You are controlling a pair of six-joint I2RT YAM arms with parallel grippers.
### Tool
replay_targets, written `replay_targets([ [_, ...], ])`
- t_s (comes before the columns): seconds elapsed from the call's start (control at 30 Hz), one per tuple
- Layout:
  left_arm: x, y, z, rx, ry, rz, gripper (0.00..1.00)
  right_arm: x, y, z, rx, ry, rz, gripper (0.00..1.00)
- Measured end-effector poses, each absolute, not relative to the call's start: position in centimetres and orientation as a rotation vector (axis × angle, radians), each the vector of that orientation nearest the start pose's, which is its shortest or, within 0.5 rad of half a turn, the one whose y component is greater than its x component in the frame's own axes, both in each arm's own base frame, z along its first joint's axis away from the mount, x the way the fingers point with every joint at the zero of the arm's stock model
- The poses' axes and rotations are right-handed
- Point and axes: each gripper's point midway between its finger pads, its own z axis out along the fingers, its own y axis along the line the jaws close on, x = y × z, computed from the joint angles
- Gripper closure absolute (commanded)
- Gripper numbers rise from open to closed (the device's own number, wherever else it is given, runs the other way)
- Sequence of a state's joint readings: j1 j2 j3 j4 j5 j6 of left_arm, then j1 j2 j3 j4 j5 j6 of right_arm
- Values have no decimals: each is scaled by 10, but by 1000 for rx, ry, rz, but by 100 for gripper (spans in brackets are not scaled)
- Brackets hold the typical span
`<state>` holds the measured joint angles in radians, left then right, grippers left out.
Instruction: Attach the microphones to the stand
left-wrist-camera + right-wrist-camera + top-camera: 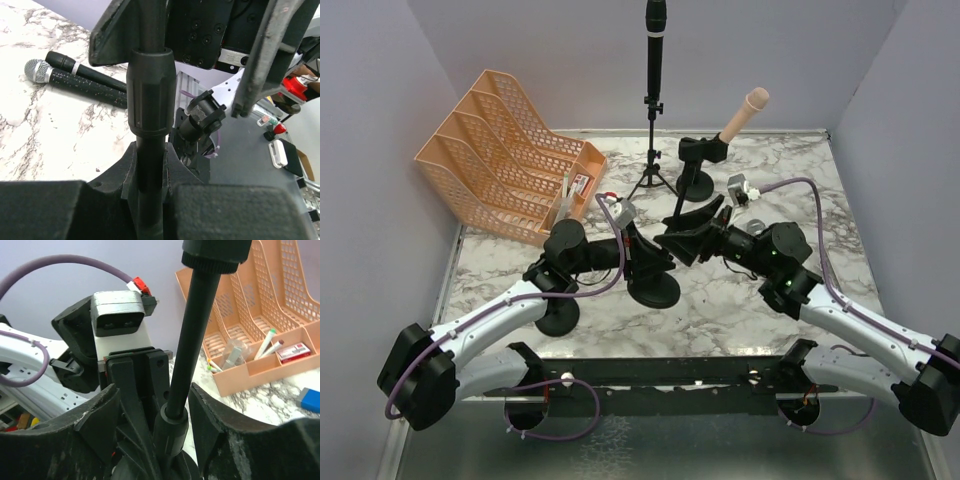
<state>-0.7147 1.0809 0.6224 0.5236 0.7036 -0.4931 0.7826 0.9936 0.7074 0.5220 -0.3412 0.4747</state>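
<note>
Black against the marble [55, 145], two loose microphones [82, 84] lay flat side by side, tails toward the stand pole [150, 90] and heads pointing away from it. Our left gripper [149, 172] was clamped on that pole, while our right gripper [170, 415] straddled it with jaws apart, so we judged the right arm free to fetch them.

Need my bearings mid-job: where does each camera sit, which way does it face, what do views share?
Top external: above and behind the bases, looking down on the table; left arm and right arm meet at the round-base stand.
Left wrist: looks along the left gripper, shut on the pole, toward two microphones lying beyond.
Right wrist: looks past the open right gripper at the pole, toward the orange organizer.
Shared: both wrist views show the pole and each other's gripper.
</note>
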Motion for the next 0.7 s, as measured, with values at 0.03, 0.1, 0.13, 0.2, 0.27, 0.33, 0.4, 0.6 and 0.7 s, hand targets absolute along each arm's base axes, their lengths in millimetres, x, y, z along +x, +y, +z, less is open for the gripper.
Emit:
replay_targets([
  [0.03,171,-320,270,800,1526,-1464,100,201,309,344,-531,1352,1285,38],
  [0.1,169,-321,277,798,1524,-1485,100,197,306,350,-534,1311,1314,36],
  [0.13,168,-321,281,799,1519,-1495,100,195,305,353,-535,1294,1328,36],
  [0.2,166,-321,293,797,1501,-1515,100,193,303,357,-529,1268,1353,35],
  [0.27,164,-321,303,797,1479,-1524,100,192,299,361,-519,1246,1386,35],
  [0.33,163,-320,314,804,1453,-1531,100,198,290,366,-490,1218,1413,35],
  [0.4,163,-321,323,811,1428,-1532,100,208,278,373,-457,1180,1442,37],
  [0.6,176,-329,335,829,1415,-1532,100,209,279,379,-553,1124,1553,44],
  [0.7,184,-334,330,841,1435,-1536,100,201,285,380,-640,1111,1601,56],
])
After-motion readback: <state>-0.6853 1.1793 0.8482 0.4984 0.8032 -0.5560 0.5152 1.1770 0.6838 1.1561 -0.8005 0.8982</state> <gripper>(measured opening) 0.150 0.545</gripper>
